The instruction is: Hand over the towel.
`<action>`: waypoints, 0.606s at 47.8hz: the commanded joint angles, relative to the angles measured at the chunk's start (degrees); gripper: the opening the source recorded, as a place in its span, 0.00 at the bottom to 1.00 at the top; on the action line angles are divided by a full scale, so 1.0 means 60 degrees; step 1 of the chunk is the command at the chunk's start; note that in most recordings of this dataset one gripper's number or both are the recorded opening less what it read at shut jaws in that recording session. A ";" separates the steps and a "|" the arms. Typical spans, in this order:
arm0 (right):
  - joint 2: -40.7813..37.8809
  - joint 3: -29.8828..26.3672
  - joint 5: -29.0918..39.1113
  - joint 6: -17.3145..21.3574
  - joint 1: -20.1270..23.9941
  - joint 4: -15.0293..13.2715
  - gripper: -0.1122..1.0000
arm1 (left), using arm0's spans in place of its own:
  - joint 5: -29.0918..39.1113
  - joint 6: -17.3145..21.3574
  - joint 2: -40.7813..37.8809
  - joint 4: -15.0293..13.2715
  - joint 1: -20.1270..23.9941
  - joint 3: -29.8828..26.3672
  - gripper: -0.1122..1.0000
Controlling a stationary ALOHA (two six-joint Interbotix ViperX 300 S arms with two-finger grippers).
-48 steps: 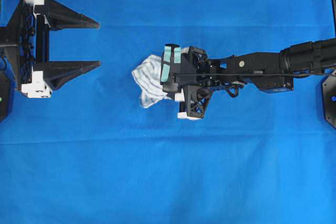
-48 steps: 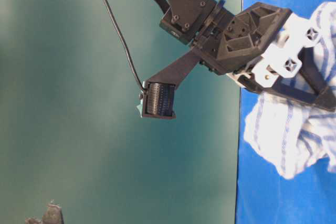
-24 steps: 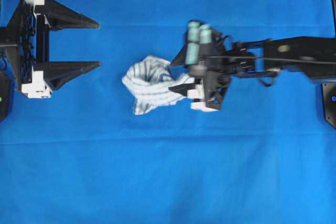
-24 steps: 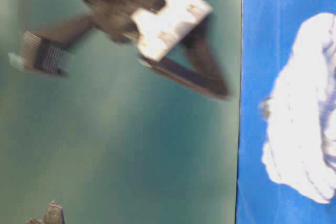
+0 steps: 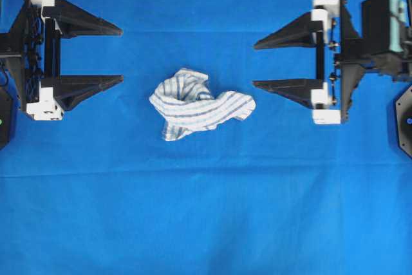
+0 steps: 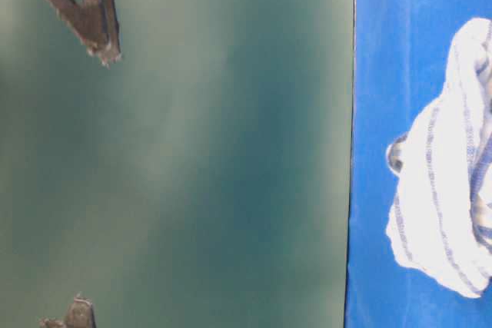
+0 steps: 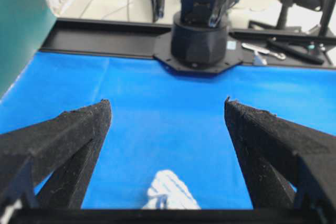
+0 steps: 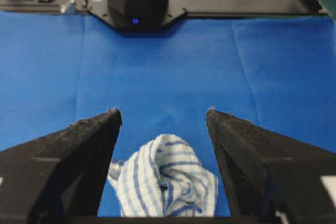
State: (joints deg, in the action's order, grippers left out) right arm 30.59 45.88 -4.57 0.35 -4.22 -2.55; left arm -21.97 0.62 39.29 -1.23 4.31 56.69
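Whereas the right claw [image 5: 257,64] was down at the towel [image 5: 196,104] a second ago, it now stands withdrawn at the right of the overhead frame, jaws spread wide and holding nothing. The towel lies crumpled at centre frame on the blue sheet [image 5: 206,223] covering the counter, between the two claws and touching neither. The left claw [image 5: 121,55], at left of frame, is likewise wide open and empty, unmoved. Judged from this, the towel has been released rather than passed; the handover is not accomplished. The right wrist view shows the towel [image 8: 165,184] low between that claw's fingers [image 8: 84,145], striped weave distinct; the left wrist view shows only a small part of it [image 7: 168,190] at bottom centre. The table-level view shows its raised, bunched profile [image 6: 446,190] at right.
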 commanded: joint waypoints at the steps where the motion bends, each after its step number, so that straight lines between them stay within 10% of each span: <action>1: 0.0088 -0.0044 -0.0190 -0.0015 0.0029 0.0000 0.72 | -0.0029 0.0000 0.0015 0.0000 -0.0029 -0.0073 0.94; 29: 0.2549 0.1040 0.1274 0.0059 0.0015 0.0059 0.72 | 0.2256 0.0015 0.2725 0.0000 -0.0029 0.0659 0.93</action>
State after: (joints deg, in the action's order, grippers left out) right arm 43.24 51.50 2.20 0.62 -4.13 -2.37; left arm -10.37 0.79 52.56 -1.32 4.31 60.21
